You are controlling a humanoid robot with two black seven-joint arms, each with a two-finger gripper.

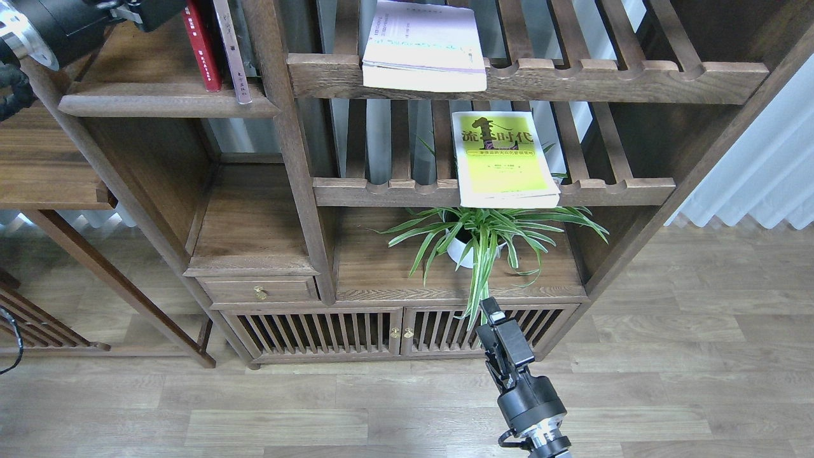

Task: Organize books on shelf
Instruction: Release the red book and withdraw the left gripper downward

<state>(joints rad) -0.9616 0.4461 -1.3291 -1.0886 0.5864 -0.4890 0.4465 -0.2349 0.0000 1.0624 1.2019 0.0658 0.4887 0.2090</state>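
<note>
The dark red book (201, 48) stands on its edge on the solid dark-brown shelf (159, 105) at the upper left, next to a thin grey-pink-spined book (230, 54). My left gripper (156, 9) is at the top edge, right beside the red book's upper part. Its fingers are cut off by the frame. The white and lilac book (423, 44) lies flat on the top slatted rack. The yellow-green book (504, 159) lies flat on the middle slatted rack. My right gripper (488, 308) points up, low in front of the cabinet, holding nothing that I can see.
A potted spider plant (481, 238) stands under the middle rack, and its leaves hang near my right gripper. Below are a small drawer (257, 291) and slatted cabinet doors (356, 331). A white curtain (757, 184) hangs at the right.
</note>
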